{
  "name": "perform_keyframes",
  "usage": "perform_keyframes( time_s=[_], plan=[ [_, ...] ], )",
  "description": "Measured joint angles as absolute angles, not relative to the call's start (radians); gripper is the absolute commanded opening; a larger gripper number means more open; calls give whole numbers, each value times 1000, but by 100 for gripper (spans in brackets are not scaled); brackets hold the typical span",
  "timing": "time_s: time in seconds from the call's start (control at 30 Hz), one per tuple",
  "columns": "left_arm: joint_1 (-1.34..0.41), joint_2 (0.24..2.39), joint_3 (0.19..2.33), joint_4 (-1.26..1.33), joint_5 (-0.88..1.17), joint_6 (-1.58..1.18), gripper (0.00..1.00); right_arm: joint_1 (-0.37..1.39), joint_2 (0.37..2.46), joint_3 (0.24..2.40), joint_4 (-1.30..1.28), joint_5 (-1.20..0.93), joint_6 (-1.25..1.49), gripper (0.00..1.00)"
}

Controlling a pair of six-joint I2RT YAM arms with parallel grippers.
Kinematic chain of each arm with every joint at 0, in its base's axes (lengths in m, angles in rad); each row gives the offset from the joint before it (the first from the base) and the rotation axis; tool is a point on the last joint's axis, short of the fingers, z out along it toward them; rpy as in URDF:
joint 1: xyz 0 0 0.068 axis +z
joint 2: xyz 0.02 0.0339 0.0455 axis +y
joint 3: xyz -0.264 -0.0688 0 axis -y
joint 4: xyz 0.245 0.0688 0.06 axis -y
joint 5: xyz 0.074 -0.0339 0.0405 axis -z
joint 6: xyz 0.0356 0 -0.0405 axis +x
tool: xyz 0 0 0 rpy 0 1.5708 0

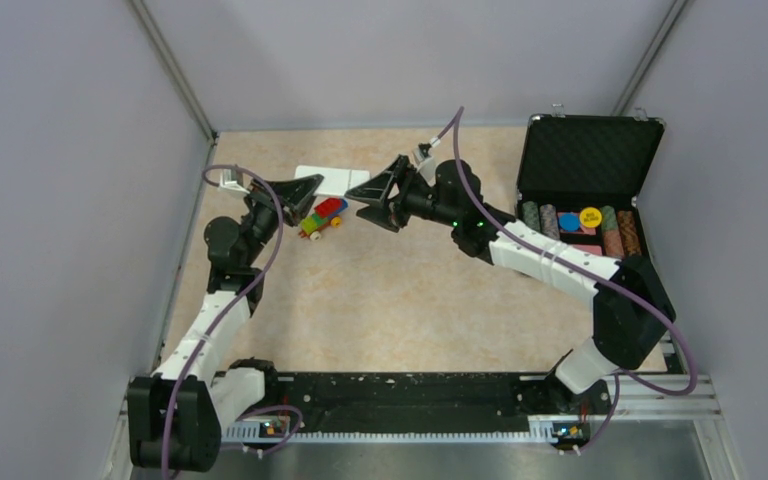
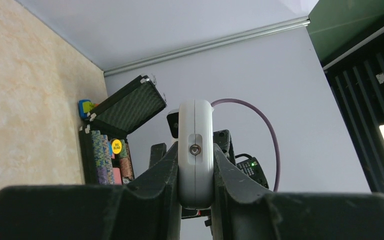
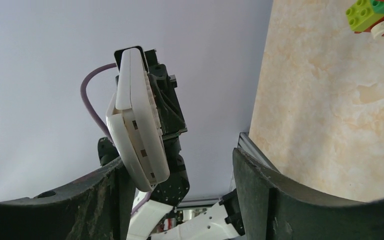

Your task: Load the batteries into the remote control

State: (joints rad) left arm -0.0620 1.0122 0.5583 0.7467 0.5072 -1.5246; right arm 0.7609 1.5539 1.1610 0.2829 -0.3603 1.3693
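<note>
My left gripper (image 1: 305,190) is shut on the remote control (image 1: 328,179), a flat light-grey handset held off the table. In the left wrist view I see it edge-on (image 2: 195,150), clamped between both fingers of the left gripper (image 2: 195,172). My right gripper (image 1: 362,192) faces it from the right, open and empty. In the right wrist view the remote (image 3: 137,130) hangs just by the left finger of the right gripper (image 3: 180,175), with a wide gap to the other finger; I cannot tell if it touches. The batteries are not in view.
A colourful toy-brick train (image 1: 323,217) lies on the table below the grippers and shows in the right wrist view (image 3: 375,17). An open black case of poker chips (image 1: 585,190) stands at the back right. Grey walls close in the left, right and back.
</note>
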Motion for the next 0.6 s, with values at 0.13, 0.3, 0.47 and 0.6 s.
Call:
perform_keyframes(
  time_s=[0.13, 0.3, 0.47, 0.6],
  plan=[
    [-62, 1010, 542, 731, 503, -1560, 0, 756, 1553, 1163, 259, -360, 1352, 70],
    [-62, 1010, 520, 731, 500, -1586, 0, 749, 1552, 1182, 238, -359, 1335, 73],
    [-62, 1010, 497, 730, 499, -1603, 0, 749, 1551, 1195, 244, -360, 1328, 74],
    [-62, 1010, 491, 730, 499, -1612, 0, 747, 1551, 1195, 244, -360, 1329, 73]
  ],
)
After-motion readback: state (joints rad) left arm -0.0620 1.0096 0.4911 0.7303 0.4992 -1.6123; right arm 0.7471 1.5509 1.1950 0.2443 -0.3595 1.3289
